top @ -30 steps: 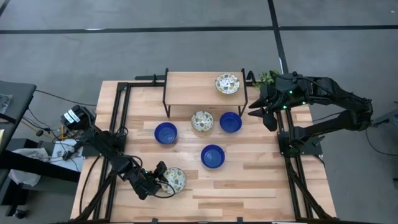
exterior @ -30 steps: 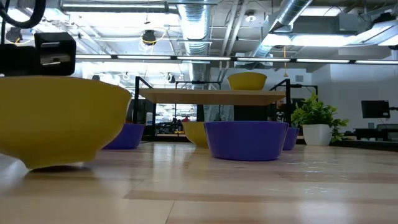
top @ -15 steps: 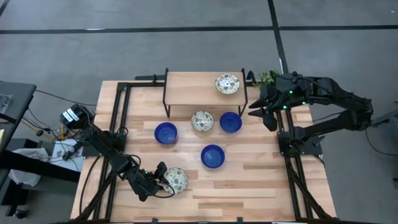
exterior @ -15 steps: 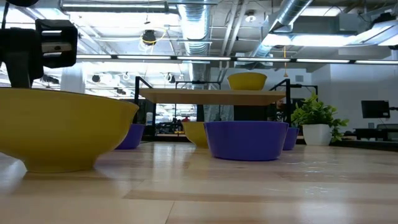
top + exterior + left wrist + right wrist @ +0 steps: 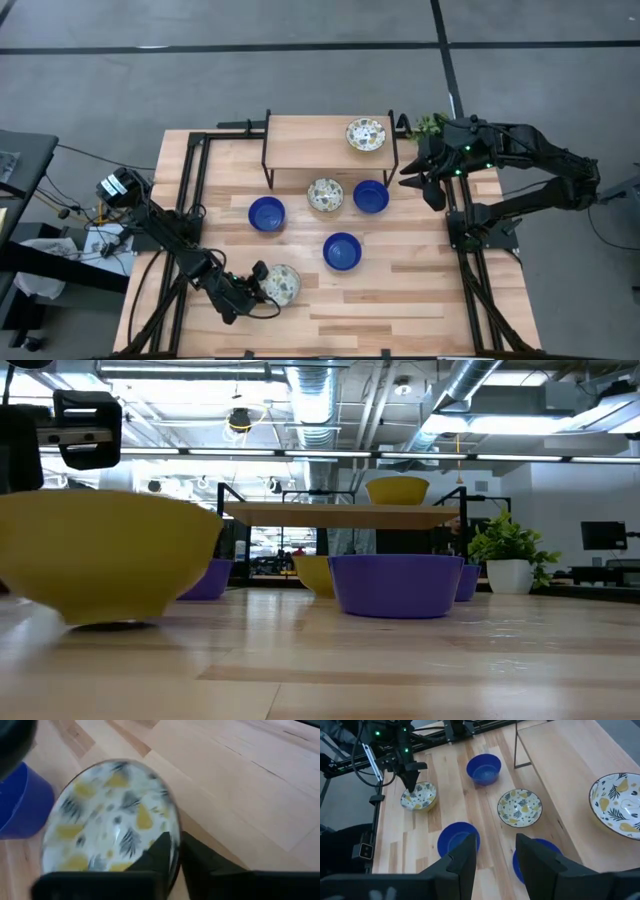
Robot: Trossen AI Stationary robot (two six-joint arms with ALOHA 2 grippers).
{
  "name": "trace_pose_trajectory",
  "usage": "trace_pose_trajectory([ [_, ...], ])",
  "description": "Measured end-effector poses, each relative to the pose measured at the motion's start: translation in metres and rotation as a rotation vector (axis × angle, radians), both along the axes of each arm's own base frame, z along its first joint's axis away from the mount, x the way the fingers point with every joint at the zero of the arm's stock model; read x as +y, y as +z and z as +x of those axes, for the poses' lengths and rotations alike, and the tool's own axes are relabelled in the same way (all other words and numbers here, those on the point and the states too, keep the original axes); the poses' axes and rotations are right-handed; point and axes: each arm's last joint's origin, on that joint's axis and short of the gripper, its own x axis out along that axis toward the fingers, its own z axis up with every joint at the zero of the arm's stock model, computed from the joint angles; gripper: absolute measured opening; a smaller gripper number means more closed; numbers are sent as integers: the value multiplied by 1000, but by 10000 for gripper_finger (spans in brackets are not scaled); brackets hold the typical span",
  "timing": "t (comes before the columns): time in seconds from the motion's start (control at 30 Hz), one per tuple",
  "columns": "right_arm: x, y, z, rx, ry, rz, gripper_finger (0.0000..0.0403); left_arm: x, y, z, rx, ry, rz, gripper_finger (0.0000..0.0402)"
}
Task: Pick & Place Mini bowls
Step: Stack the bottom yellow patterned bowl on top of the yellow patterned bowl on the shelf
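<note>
A cream mini bowl with a leaf pattern [image 5: 284, 284] [image 5: 112, 820], yellow outside [image 5: 105, 565], sits near the table's front left. My left gripper [image 5: 262, 285] [image 5: 175, 840] is shut on its rim. Two more patterned bowls show: one [image 5: 366, 134] stands on the raised wooden shelf [image 5: 310, 150], one [image 5: 325, 194] on the table before it. Three blue bowls [image 5: 371, 196] [image 5: 266, 213] [image 5: 342, 250] rest on the tabletop. My right gripper [image 5: 415, 175] [image 5: 495, 860] hangs open by the shelf's right end, holding nothing. My left gripper pinches the patterned bowl's rim [image 5: 172, 845] on the side toward the table's left edge, one finger [image 5: 160, 851] inside the bowl and one [image 5: 200, 865] outside. The fingers slant down from the table's left. The bowl's foot [image 5: 105, 622] is at the tabletop.
A small green plant in a white pot [image 5: 428, 126] [image 5: 510, 555] stands at the back right beside my right arm. Black frame rails [image 5: 190, 200] run along the table's sides. Bare wood lies at the front right [image 5: 420, 300].
My left gripper has shut on the patterned bowl's rim, one finger inside and one outside. The bowl has shifted slightly under it.
</note>
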Motion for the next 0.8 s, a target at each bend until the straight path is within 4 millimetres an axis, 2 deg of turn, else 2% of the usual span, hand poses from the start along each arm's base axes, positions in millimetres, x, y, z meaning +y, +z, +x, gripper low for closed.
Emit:
trace_pose_trajectory([
  [0.07, 0, 0, 0, 0, -11, 14, 127, 0, 0, 0, -5, 5, 0, 12],
  [0.23, 2, 0, 0, 0, -22, 42, 127, 2, 6, -1, -18, 0, -17, 13],
  [0.4, 11, -3, 7, 20, 19, 31, 127, 3, 32, 0, -79, 19, -115, 13],
  [0.57, 24, -12, 31, 52, 78, 1, 127, 11, 63, 5, -131, -11, -210, 11],
  [0.8, 44, -31, 82, 58, 168, -23, 127, 34, 74, 15, -123, -15, -88, 11],
])
